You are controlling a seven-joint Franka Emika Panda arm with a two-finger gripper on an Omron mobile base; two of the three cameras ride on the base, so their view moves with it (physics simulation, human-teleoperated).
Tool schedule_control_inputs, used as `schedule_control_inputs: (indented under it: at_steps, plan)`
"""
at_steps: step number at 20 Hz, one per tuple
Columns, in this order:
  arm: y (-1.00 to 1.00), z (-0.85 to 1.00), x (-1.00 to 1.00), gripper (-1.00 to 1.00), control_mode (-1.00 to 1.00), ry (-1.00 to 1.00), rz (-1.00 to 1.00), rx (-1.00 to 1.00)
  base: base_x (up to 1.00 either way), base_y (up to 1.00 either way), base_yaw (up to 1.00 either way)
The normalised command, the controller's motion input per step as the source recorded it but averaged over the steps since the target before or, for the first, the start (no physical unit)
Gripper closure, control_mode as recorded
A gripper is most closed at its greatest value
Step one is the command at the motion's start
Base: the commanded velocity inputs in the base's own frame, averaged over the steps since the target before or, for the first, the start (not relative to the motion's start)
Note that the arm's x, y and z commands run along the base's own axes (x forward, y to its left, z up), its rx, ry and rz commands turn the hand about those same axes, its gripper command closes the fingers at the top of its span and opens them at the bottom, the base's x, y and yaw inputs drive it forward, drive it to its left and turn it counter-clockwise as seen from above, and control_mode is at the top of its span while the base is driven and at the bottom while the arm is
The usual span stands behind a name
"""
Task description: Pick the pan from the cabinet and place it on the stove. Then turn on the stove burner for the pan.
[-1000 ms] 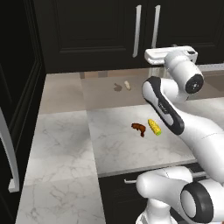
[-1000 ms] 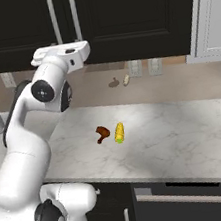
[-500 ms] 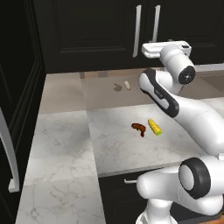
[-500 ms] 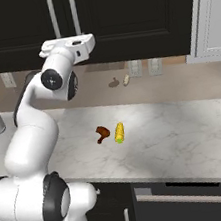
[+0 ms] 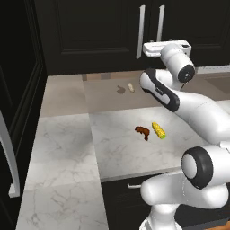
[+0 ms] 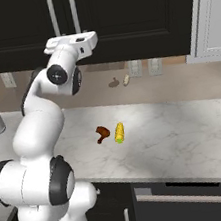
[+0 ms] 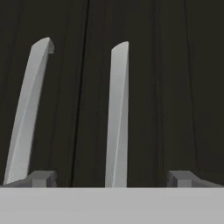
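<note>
Facing the closed cabinet (image 5: 103,31), the gripper (image 7: 111,179) is holding its fingers (image 7: 41,178) wide apart, so centring the right bar handle (image 7: 118,113) between them before closing looks wise.

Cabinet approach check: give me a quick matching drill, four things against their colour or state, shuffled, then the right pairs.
Things:
1. cabinet doors
2. bar handles
3. gripper
4. corn cob

States:
A. yellow, lying on the marble counter
B. jaws open, holding nothing
C. black, shut
D. silver, upright, side by side

Pairs: 1-C, 2-D, 3-B, 4-A
</note>
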Motion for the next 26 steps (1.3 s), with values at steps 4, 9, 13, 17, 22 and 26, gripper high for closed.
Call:
schedule_control_inputs:
  at_steps: [4, 9, 13, 17, 22, 26]
  plan:
    - [0.00, 0.00, 0.33, -1.00, -1.00, 0.00, 0.00, 0.00, 0.00, 0.00, 0.00]
    - [0.00, 0.00, 0.35, -1.00, -1.00, 0.00, 0.00, 0.00, 0.00, 0.00, 0.00]
    - [0.00, 0.00, 0.36, -1.00, -1.00, 0.00, 0.00, 0.00, 0.00, 0.00, 0.00]
    - [0.00, 0.00, 0.30, 1.00, -1.00, 0.01, 0.00, 0.00, 0.00, 0.00, 0.00]
    - [0.02, 0.00, 0.00, 1.00, -1.00, 0.02, 0.00, 0.00, 0.00, 0.00, 0.00]
    - [0.22, -0.03, 0.18, 1.00, -1.00, 0.09, 0.00, -0.06, 0.00, 0.00, 0.00]
